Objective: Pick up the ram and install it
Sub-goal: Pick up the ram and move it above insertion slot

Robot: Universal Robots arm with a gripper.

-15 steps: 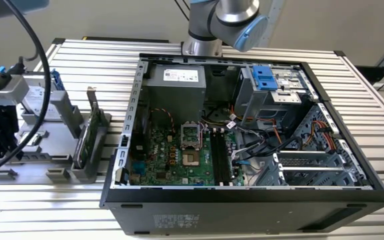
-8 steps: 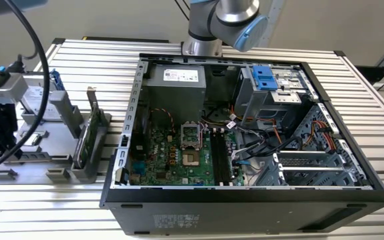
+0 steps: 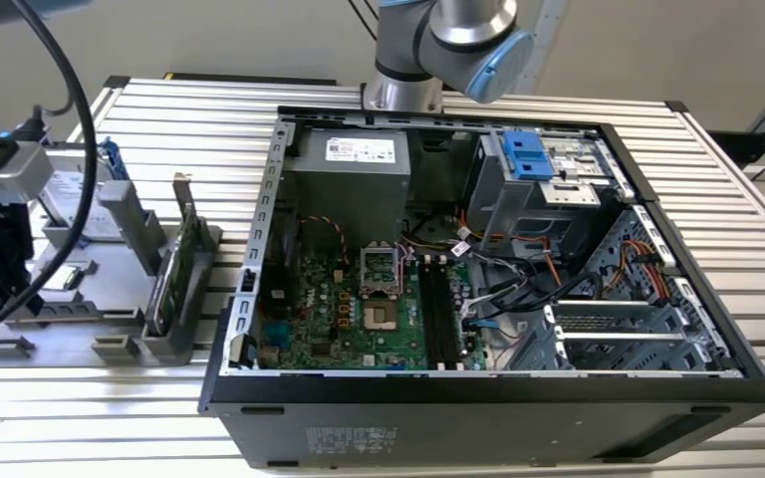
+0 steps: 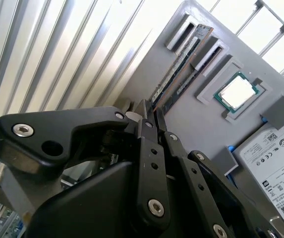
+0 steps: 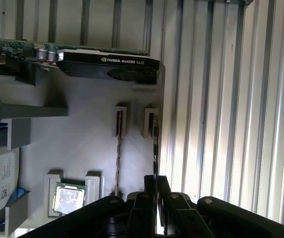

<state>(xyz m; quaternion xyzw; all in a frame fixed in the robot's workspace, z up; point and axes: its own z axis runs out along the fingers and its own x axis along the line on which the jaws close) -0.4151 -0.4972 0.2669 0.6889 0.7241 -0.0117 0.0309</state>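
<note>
Hardly begun. Hovering with the pincer (image 5: 156, 182) right at one end of the ram (image 5: 154, 144), lifted clear of the gray holder (image 5: 82, 148), along its edge beside the bare surface (image 5: 221, 124). Clamped on the ram. Nothing yet in the motherboard's memory slots (image 3: 438, 319).

Parts tray (image 3: 51, 314) at the exterior view's left of an open computer case (image 3: 489, 383), both on a slatted table (image 3: 741, 229).
The graphics card (image 3: 170, 269) stands upright on the tray's side nearest the case, with the hard drive (image 3: 71, 194) further left. Inside the case the motherboard (image 3: 343, 319) lies at left, the power supply (image 3: 350, 169) behind it. The ram (image 5: 154, 141) is in the gripper above its tray slot, with the CPU (image 5: 68, 198) between it and the hard drive.
</note>
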